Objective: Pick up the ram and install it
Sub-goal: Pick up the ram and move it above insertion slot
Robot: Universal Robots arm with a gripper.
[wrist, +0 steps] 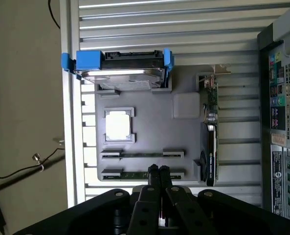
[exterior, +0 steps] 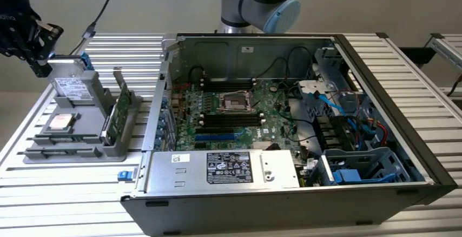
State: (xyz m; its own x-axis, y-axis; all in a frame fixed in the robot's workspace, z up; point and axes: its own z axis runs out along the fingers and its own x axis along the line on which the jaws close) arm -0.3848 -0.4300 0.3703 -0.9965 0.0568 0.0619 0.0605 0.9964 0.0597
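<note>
Hovering near the counter point(exterior: 65, 204) edge on the exterior view's left, the gripper point(exterior: 38, 64) hangs above the ram end of the gray fixture tray point(exterior: 43, 155). Its jaws are pressed together and hold nothing. The ram point(exterior: 68, 138) stands on edge in a slot toward that end of the tray, probably kept upright so its top edge can be pinched. The open computer case point(exterior: 289, 193) sits just beside the tray, with its motherboard point(exterior: 231, 118) facing up to receive parts.

In the wrist view, the closed gripper point(wrist: 159, 171) looks down on the tray. The ram point(wrist: 141, 175) appears just past its tips, untouched, near the silver processor chip point(wrist: 119, 125) and the upright expansion card point(wrist: 211, 142).
</note>
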